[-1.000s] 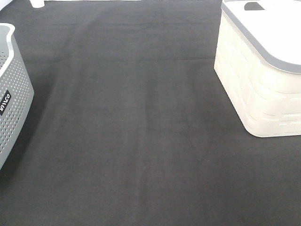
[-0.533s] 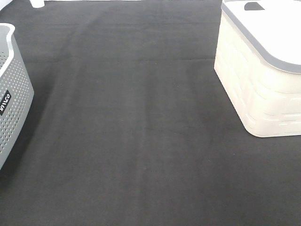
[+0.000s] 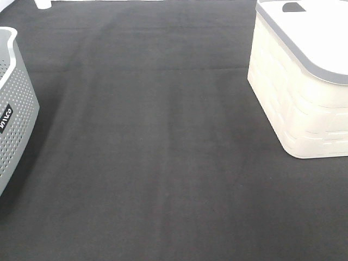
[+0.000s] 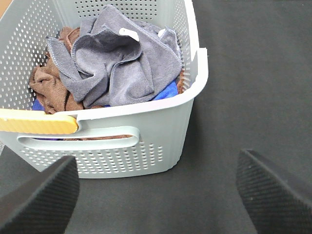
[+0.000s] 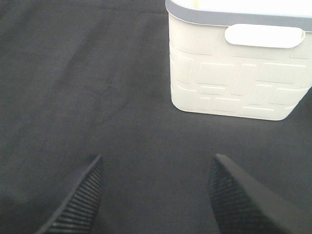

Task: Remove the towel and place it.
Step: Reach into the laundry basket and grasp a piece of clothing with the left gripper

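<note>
Left gripper: empty, jaws spread wide, facing the grey perforated basket at scene left, where the towel lies crumpled atop other cloths, apparently readied for a top pick; right gripper: likewise spread, empty, before the white bin.

**Claw spread over dark cloth, cream bin ahead**

My claw hangs with its jaws wide apart and nothing between them. Both ribbed fingers are over the black covering. Ahead, off to one side, a cream bin stands on that covering. It has a grey rim, a slot handle and walls embossed with rectangles.
</note>
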Robot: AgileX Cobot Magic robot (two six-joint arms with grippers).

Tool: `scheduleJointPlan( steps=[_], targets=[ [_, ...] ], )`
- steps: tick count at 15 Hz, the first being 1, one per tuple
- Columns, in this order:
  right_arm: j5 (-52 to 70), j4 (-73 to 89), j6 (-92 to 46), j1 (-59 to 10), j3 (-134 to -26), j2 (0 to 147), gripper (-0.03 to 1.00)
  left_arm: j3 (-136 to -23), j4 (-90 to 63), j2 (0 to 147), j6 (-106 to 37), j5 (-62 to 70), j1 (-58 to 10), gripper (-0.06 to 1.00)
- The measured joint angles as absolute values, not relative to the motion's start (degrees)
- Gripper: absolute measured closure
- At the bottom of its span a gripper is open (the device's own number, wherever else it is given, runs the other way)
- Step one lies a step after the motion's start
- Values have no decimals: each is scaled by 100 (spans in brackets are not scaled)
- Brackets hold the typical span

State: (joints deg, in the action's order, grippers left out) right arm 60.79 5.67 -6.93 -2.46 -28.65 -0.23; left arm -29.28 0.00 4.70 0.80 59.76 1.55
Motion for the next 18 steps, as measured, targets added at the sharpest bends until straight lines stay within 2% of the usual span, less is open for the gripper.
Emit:
scheduleJointPlan(
  steps=[18],
  targets=[
    [6079, 567, -688, -246, -2865, -23, 34, -2928, 0, 470, 80, 5976, 155, 13]
  ],
)
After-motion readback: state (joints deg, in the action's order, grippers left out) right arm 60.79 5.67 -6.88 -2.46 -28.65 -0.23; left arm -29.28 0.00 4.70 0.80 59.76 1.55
